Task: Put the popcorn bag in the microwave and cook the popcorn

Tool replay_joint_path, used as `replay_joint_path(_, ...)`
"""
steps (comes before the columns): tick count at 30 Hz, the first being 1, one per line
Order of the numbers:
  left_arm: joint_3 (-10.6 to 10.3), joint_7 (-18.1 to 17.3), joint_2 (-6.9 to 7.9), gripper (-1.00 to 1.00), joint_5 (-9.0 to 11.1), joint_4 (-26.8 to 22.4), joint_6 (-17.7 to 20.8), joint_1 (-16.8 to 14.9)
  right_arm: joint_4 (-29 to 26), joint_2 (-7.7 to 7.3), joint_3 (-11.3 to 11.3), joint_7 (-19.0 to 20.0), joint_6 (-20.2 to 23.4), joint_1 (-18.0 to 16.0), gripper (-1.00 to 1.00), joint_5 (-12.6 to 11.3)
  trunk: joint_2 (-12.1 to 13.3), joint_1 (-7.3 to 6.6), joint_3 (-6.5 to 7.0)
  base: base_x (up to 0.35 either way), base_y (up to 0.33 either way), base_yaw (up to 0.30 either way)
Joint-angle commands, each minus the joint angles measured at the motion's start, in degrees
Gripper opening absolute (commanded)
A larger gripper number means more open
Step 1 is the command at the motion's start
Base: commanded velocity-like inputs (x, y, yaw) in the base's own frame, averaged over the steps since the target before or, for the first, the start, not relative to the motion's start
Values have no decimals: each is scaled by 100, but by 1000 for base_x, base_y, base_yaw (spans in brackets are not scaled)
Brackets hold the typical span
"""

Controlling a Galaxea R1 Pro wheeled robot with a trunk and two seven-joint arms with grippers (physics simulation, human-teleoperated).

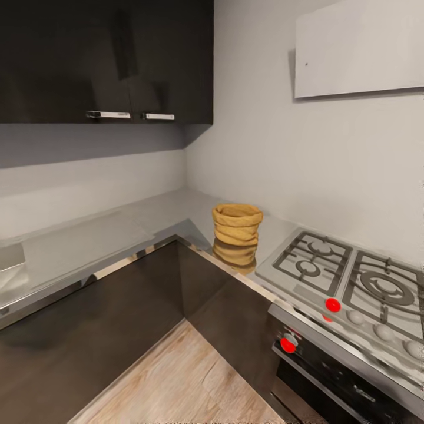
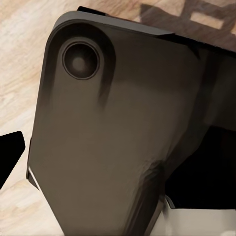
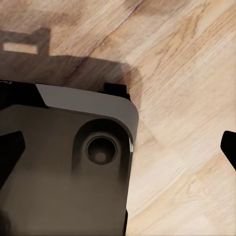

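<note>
A corner kitchen: dark cabinets (image 1: pixel 106 59) hang over an L-shaped steel tabletop (image 1: pixel 82 241), with dark base units beneath and a wood floor (image 1: pixel 188 383) in the angle. To the right a gas hob (image 1: pixel 353 282) is set into the tabletop above an oven (image 1: pixel 341 377) with red knobs. A pale panel (image 1: pixel 359 47) is fixed high on the right wall.

The bag (image 1: pixel 237 224), tan and crumpled with a rolled rim, stands upright on the tabletop in the inner corner, just beside the hob's left edge and mirrored in the glossy steel.

Both wrist cameras look down at the wood floor past the dark, rounded body of the robot's base (image 2: pixel 108 137). A black finger tip (image 2: pixel 11 150) cuts into the edge of the left wrist view, and black tips (image 3: pixel 228 147) into both edges of the right; the right pair looks set wide apart with nothing between, while the left fingers' spread cannot be told.

The likely step is an approach to the bag. The risks from here: the base could catch the cabinet fronts, or a hasty reach could tip the light bag onto the hob grates or crush its soft sides.
</note>
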Motion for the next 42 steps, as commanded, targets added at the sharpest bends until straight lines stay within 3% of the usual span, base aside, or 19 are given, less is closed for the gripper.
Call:
replay_joint_path(1, 7, 6, -2, 100, 21, -2, -14, -1, 12, -3, -49, 5, -27, -6, 100, 49, -3, 0, -15, 0, 0, -76)
replay_joint_path(32, 16, 6, -7, 100, 21, 6, -14, -1, 17, -13, -40, -21, -9, -8, 100, 41, -3, 0, -302, 0, 0, -40)
replay_joint_path(42, 16, 6, -11, 100, 21, 6, -14, -1, 20, 67, -62, -25, 52, -9, 100, 16, -3, 0, -337, 0, 0, 17)
